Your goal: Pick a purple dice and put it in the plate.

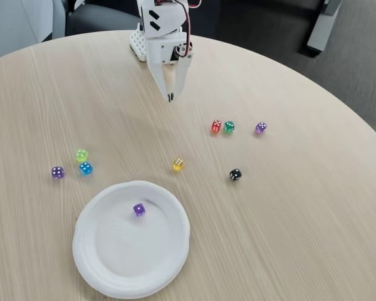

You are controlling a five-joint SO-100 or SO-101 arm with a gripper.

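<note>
Fixed view: a white arm is hanging over the far side of a round wooden table (pixel 288 207), its gripper (pixel 170 98) pointing down with the two fingers pressed together at the tips and pinching nothing. The tips are hovering above bare wood, well apart from every die.

The purple dice (pixel 139 210) is sitting inside the plate (pixel 100 276), a little far of the plate's centre and resting flat on the white surface, clear of the ribbed rim. The plate itself is lying at the near edge of the scene, left of centre.

Other dice are lying scattered on the table. To the left of the plate's far edge, a violet die (pixel 57 172) is sitting near a blue die (pixel 86 168), with a lime die (pixel 81 155) just beside the blue one on its far side. A yellow die (pixel 178 164) is resting between the plate and the gripper. Right of it, a black die (pixel 235 175) is lying alone. Farther back, a red die (pixel 216 126) and a green die (pixel 229 126) are sitting side by side, almost touching, and a lavender die (pixel 261 128) is resting to their right.

Dark flooring is showing beyond the table's far edge.
</note>
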